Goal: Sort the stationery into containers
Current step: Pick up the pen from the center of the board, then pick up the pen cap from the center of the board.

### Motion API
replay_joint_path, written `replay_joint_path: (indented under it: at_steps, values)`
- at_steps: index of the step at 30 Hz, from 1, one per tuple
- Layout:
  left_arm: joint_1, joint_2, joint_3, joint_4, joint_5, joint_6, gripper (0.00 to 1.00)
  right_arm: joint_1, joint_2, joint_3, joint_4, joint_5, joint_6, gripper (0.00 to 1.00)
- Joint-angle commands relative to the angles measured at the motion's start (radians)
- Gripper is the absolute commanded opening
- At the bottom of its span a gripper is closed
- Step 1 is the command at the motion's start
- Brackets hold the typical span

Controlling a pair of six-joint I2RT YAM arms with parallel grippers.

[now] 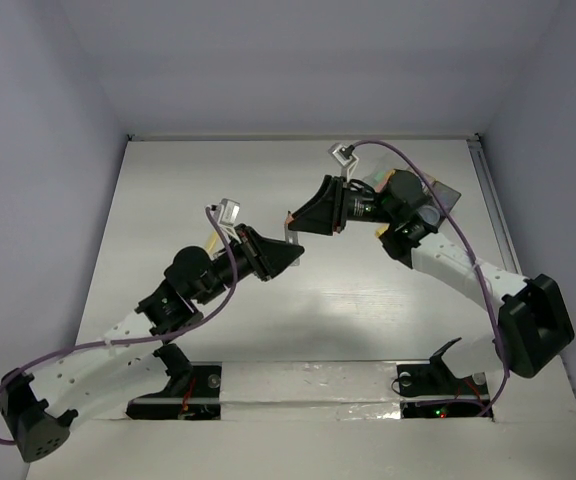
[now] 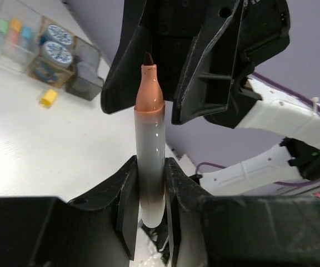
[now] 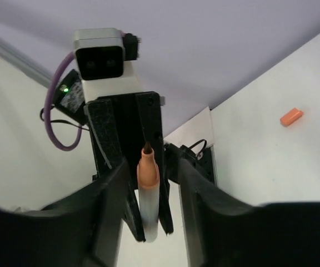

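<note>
My left gripper (image 2: 150,164) is shut on a pencil-like marker (image 2: 150,139) with a white barrel and an orange tip, holding it upright above the table. My right gripper (image 3: 150,167) is open, with its fingers on either side of the same marker (image 3: 149,189) and not touching it. In the top view the two grippers, left (image 1: 286,256) and right (image 1: 296,218), meet tip to tip over the middle of the table. The clear box (image 2: 13,36) holds coloured blocks. Beside it are two jars with blue-white lids (image 2: 57,44) and the dark tray (image 2: 85,78).
A yellow block (image 2: 48,98) lies loose on the table near the containers. An orange block (image 3: 291,117) lies on the table in the right wrist view. In the top view the right arm hides most of the containers at the back right; the dark tray (image 1: 446,192) shows there.
</note>
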Motion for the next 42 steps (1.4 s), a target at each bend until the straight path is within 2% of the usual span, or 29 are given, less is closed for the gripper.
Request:
replay_joint_path:
  at_steps: [1, 2, 3, 5, 6, 7, 10, 13, 14, 17, 24, 26, 32, 37, 40, 42]
  values:
    - [0.004, -0.08, 0.091, -0.159, -0.123, 0.091, 0.0, 0.008, -0.035, 0.047, -0.078, 0.057, -0.127, 0.58]
    - [0.004, -0.107, 0.134, -0.217, -0.166, 0.114, 0.0, 0.008, -0.049, 0.053, -0.15, 0.071, -0.161, 0.71]
    - [0.004, -0.119, 0.158, -0.274, -0.254, 0.156, 0.0, 0.008, -0.061, 0.059, -0.184, 0.083, -0.192, 0.76]
    - [0.013, -0.146, 0.241, -0.427, -0.324, 0.2, 0.0, 0.008, -0.093, 0.085, -0.282, 0.117, -0.27, 0.86]
    - [0.013, -0.149, 0.27, -0.486, -0.408, 0.214, 0.0, 0.008, -0.098, 0.093, -0.307, 0.132, -0.29, 0.86]
    - [0.013, -0.155, 0.3, -0.574, -0.442, 0.239, 0.0, 0.008, -0.099, 0.097, -0.33, 0.151, -0.307, 0.86]
    - [0.013, -0.184, 0.389, -0.693, -0.572, 0.266, 0.0, 0.008, -0.077, 0.097, -0.352, 0.206, -0.324, 0.84]
    - [0.013, -0.218, 0.448, -0.759, -0.66, 0.296, 0.0, 0.041, 0.015, 0.113, -0.352, 0.206, -0.326, 0.8]
    - [0.013, -0.225, 0.47, -0.771, -0.675, 0.311, 0.0, 0.087, 0.046, 0.131, -0.379, 0.25, -0.361, 0.79]
    - [0.013, -0.222, 0.513, -0.825, -0.729, 0.325, 0.0, 0.211, 0.198, 0.273, -0.524, 0.367, -0.476, 0.79]
    - [0.013, -0.215, 0.581, -0.876, -0.855, 0.375, 0.0, 0.346, 0.543, 0.599, -0.655, 0.536, -0.551, 0.79]
    - [0.013, -0.21, 0.574, -0.864, -0.87, 0.388, 0.0, 0.373, 0.655, 0.73, -0.727, 0.592, -0.591, 0.8]
    - [0.013, -0.183, 0.613, -0.857, -0.907, 0.432, 0.0, 0.415, 0.887, 0.99, -0.813, 0.668, -0.625, 0.8]
    - [0.013, -0.189, 0.619, -0.856, -0.921, 0.448, 0.0, 0.468, 1.134, 1.324, -0.931, 0.748, -0.688, 0.77]
    - [0.013, -0.21, 0.596, -0.842, -0.924, 0.449, 0.0, 0.501, 1.226, 1.452, -0.981, 0.792, -0.728, 0.77]
    - [0.013, -0.224, 0.581, -0.834, -0.919, 0.457, 0.0, 0.515, 1.246, 1.469, -0.97, 0.832, -0.751, 0.79]
